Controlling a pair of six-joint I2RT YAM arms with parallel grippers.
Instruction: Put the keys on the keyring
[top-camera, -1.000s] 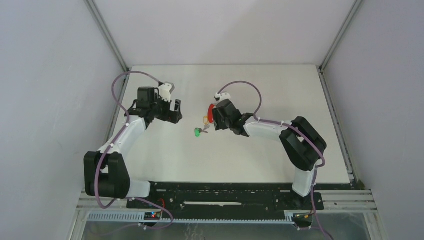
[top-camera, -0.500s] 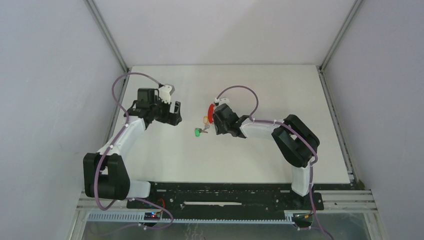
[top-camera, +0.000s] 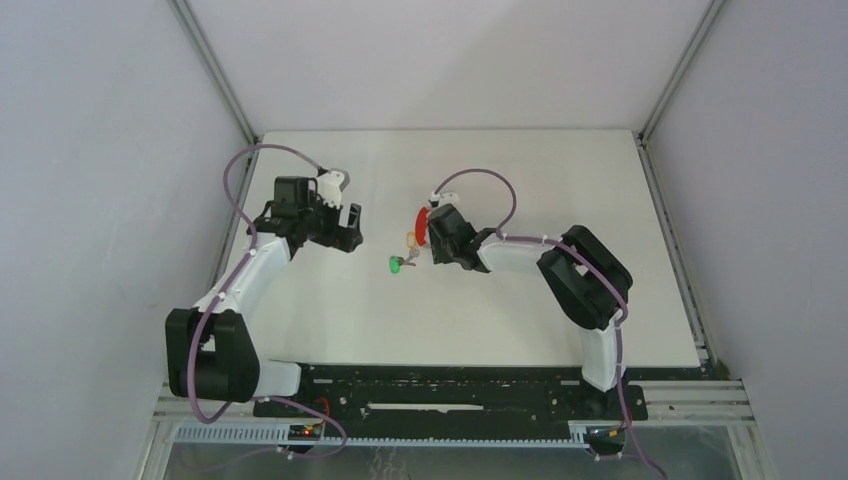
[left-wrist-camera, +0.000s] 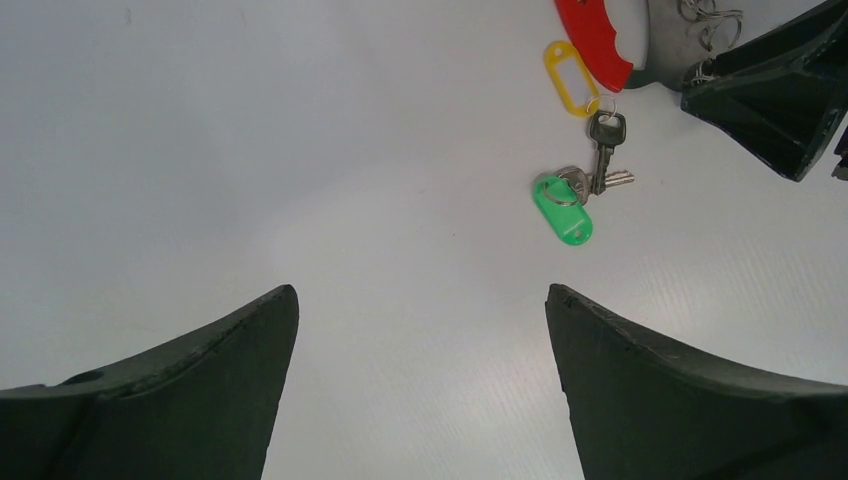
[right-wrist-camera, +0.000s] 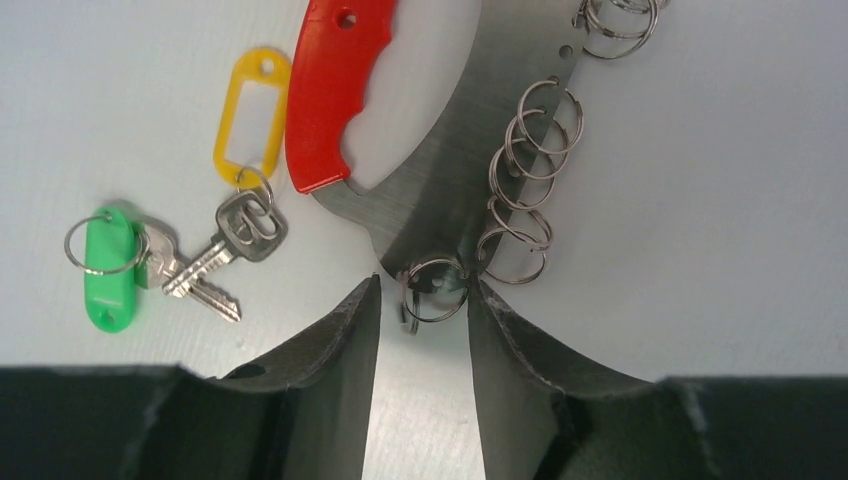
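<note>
Two silver keys lie crossed on the white table, one on a green tag (right-wrist-camera: 110, 265), the other (right-wrist-camera: 245, 228) on a yellow tag (right-wrist-camera: 252, 115). Just right of them lies the keyring (right-wrist-camera: 470, 120), a curved grey metal piece with a red section (right-wrist-camera: 335, 90) and several small wire loops. My right gripper (right-wrist-camera: 424, 284) is low at its near end. It is open but narrow, with the end wire loop (right-wrist-camera: 433, 292) between the fingertips. Off to the left, my left gripper (left-wrist-camera: 421, 292) hovers wide open and empty, with the green tag (left-wrist-camera: 563, 208) ahead of it.
The white table (top-camera: 520, 300) has grey walls on three sides and a metal rail along its right edge. The right arm's elbow (top-camera: 585, 275) sits to the right of the keyring. The keys (top-camera: 400, 262) lie between the two grippers.
The right gripper's jaws have narrowed around the end wire loop and the right arm's elbow has drawn in to the left. The left arm has barely shifted.
</note>
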